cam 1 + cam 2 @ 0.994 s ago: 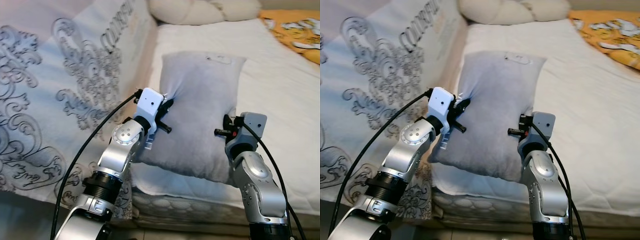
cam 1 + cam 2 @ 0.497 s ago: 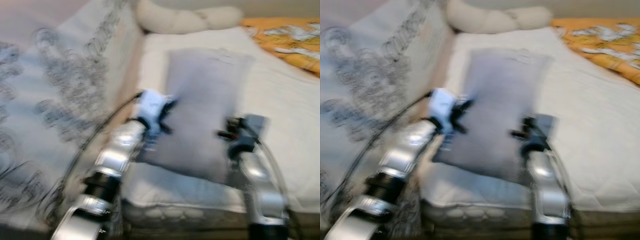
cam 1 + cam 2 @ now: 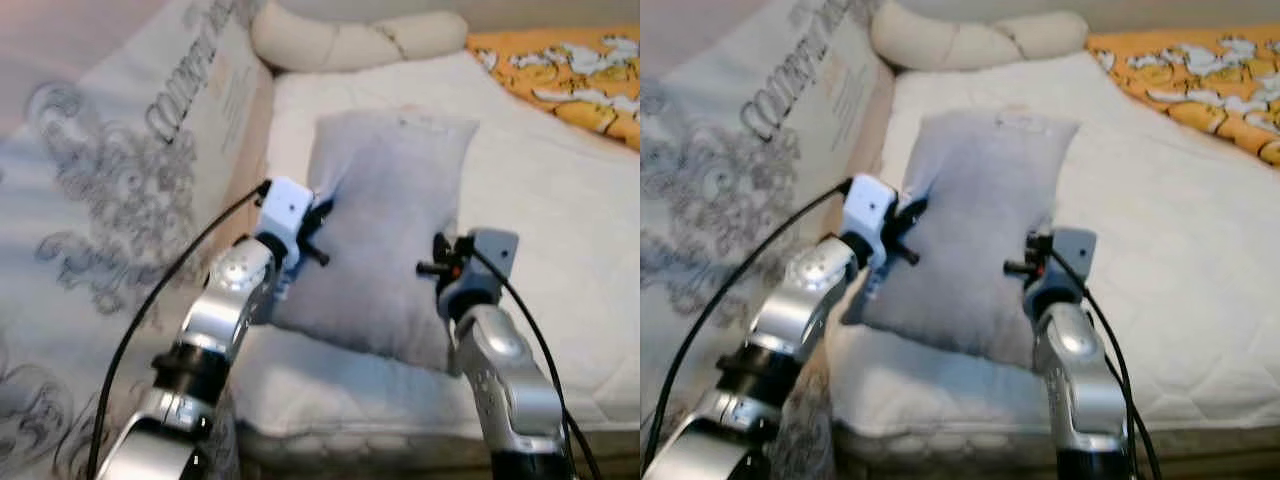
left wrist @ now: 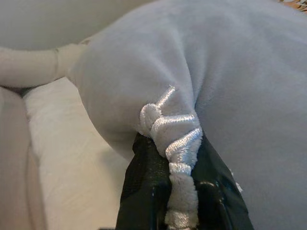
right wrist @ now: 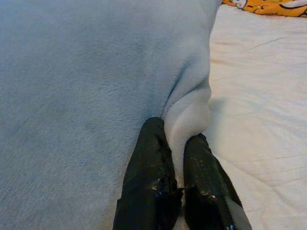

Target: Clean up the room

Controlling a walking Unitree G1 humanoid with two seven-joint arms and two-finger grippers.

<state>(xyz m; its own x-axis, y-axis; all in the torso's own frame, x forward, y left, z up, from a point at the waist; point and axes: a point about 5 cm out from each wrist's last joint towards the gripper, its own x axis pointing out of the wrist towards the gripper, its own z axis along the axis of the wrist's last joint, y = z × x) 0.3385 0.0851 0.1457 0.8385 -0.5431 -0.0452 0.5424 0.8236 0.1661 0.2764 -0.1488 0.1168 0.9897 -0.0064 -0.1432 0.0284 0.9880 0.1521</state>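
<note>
You have the soft grey rectangular pillow [image 3: 385, 215] stretched between both grippers, left gripper [image 4: 175, 160] and right gripper [image 5: 180, 153] each pinching an edge.

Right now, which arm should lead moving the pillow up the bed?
Neither alone, probably. Left gripper is shut on the pillow by its left edge, right gripper on its right edge; both already hold it, so move together.

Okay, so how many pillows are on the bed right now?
2: a grey pillow pinched between both end effectors mid-mattress, and a long cream bolster pillow at the head. Others may lie outside view.
</note>
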